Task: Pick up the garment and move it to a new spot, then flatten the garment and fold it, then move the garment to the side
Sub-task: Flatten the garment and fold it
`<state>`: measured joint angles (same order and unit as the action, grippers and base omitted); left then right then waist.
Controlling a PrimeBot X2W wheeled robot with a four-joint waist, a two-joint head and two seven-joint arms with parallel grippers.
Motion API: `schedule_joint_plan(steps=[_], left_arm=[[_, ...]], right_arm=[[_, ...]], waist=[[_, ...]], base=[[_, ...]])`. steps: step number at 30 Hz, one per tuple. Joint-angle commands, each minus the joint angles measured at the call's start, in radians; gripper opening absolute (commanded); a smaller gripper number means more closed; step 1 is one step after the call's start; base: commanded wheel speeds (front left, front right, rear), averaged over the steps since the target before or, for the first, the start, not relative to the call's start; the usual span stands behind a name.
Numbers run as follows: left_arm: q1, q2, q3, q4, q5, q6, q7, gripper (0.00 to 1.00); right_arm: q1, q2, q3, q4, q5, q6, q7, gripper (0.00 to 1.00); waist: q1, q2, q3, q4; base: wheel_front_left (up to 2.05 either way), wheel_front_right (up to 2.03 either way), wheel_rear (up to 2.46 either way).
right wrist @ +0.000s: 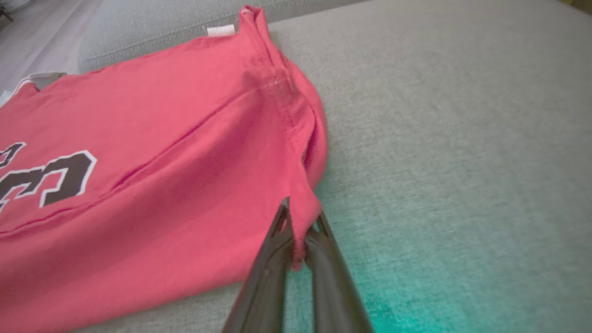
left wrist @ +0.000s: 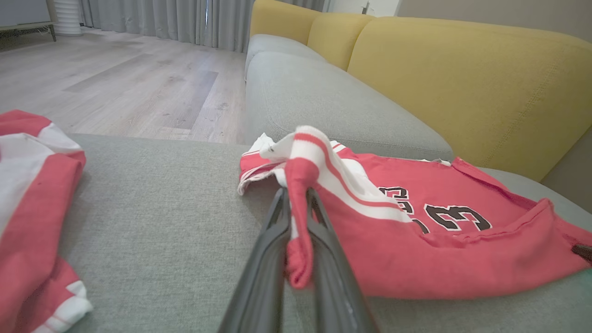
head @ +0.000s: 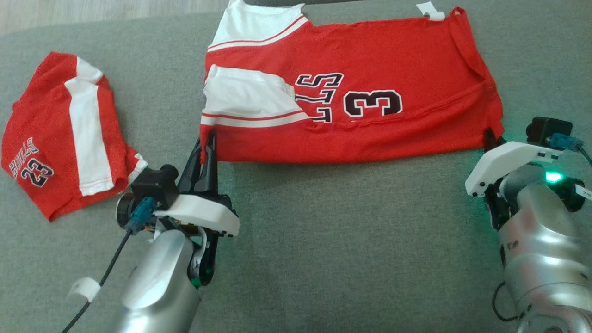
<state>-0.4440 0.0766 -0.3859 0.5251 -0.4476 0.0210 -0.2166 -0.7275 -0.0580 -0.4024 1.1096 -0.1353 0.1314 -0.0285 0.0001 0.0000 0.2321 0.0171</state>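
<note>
The garment [head: 370, 83] is a red jersey with white panels and black numerals, spread across the grey cushion with its near part folded over. My left gripper [head: 209, 138] is shut on its near left corner; in the left wrist view the red and white cloth [left wrist: 323, 180] bunches up between the dark fingers [left wrist: 273, 259] of that gripper [left wrist: 296, 196]. My right gripper [head: 489, 138] is shut on the near right corner; in the right wrist view the red hem [right wrist: 303, 217] is pinched at the tips of that gripper [right wrist: 300, 215].
A second red and white piece marked 23 [head: 64, 134] lies folded at the left, seen too in the left wrist view [left wrist: 27, 203]. The grey seat [head: 351, 240] runs toward me. Yellow backrests [left wrist: 462, 78] rise behind, wooden floor [left wrist: 115, 83] beyond.
</note>
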Motion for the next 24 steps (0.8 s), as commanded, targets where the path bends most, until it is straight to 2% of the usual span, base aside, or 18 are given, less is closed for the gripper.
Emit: schedule_joint_plan(steps=[1, 7, 13, 24], left_arm=[[-0.015, 0.025, 0.039, -0.024, -0.001, 0.009, -0.004, 0.00], [0.010, 0.040, 0.053, -0.018, -0.013, 0.018, -0.009, 0.00], [0.066, 0.052, 0.060, -0.023, -0.028, 0.027, -0.012, 0.00], [0.230, 0.070, 0.047, -0.107, -0.047, 0.050, 0.008, 0.00]], right_arm=[[-0.017, 0.008, 0.012, -0.030, -0.029, -0.001, -0.030, 0.00], [0.000, 0.008, 0.013, -0.059, -0.042, -0.001, -0.078, 0.00], [0.063, 0.008, 0.053, -0.106, -0.009, -0.001, -0.103, 0.00], [0.299, 0.008, 0.123, -0.312, 0.107, -0.001, -0.024, 0.00]], waist=[[-0.0001, 0.0000, -0.011, -0.008], [-0.0001, 0.0000, -0.047, -0.027], [-0.0001, 0.0000, -0.107, -0.048], [-0.0001, 0.0000, -0.216, -0.064]], base=[[0.00, 0.00, 0.00], [0.00, 0.00, 0.00], [0.00, 0.00, 0.00], [0.00, 0.00, 0.00]])
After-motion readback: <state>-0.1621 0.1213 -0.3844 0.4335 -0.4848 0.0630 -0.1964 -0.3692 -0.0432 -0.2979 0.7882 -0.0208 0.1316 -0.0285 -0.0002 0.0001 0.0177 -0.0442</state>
